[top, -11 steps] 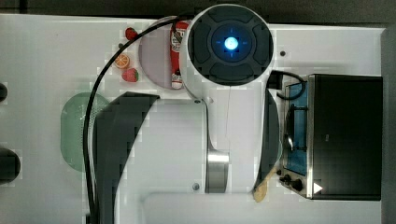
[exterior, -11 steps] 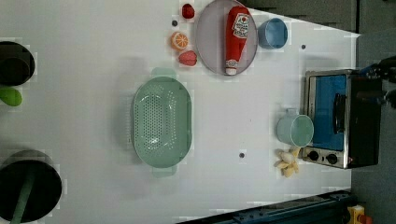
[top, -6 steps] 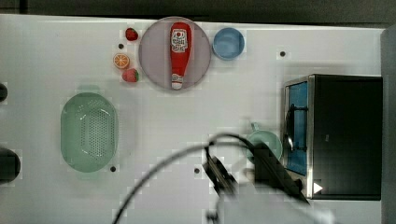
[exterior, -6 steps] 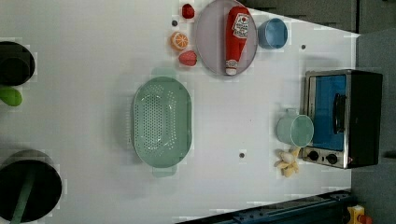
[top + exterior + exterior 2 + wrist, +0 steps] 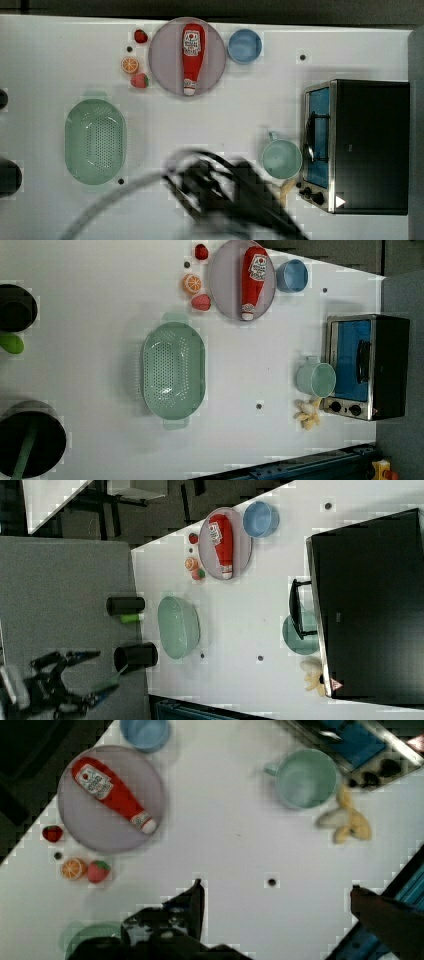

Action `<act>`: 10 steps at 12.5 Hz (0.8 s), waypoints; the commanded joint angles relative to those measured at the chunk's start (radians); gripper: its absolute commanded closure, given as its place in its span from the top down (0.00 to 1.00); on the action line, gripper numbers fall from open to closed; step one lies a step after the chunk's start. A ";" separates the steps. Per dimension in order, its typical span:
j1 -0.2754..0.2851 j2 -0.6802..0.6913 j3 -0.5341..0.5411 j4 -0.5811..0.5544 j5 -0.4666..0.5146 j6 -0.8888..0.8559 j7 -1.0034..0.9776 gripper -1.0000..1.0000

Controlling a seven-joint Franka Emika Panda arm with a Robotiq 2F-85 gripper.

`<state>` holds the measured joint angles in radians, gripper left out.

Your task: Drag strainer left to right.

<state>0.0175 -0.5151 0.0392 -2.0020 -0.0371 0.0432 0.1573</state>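
I read the drag as not yet begun. Biggest first: the toaster oven (image 5: 367, 145) sits at the top view's right; the strainer (image 5: 95, 141) rests alone on the table (image 5: 235, 105) at the top view's left, well apart from the plate (image 5: 165, 55) and mug (image 5: 281, 158). My gripper (image 5: 275, 895), blurred, looks spread wide and empty, above bare table; reaching, gripping and dragging remain.

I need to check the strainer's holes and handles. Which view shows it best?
The left view: the strainer sits mid-frame, unobstructed, holes and both end tabs clear. The top view shows it whole but nearer the edge; the right view shows it obliquely; the wrist view catches just its rim.
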 commanded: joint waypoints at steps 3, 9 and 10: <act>0.049 0.256 0.299 -0.092 0.015 0.210 0.416 1.00; 0.051 0.553 0.499 -0.095 0.009 0.498 0.962 1.00; 0.052 0.603 0.513 -0.098 0.009 0.543 1.017 1.00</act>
<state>0.0957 0.1127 0.5757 -2.1074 -0.0365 0.5996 0.9941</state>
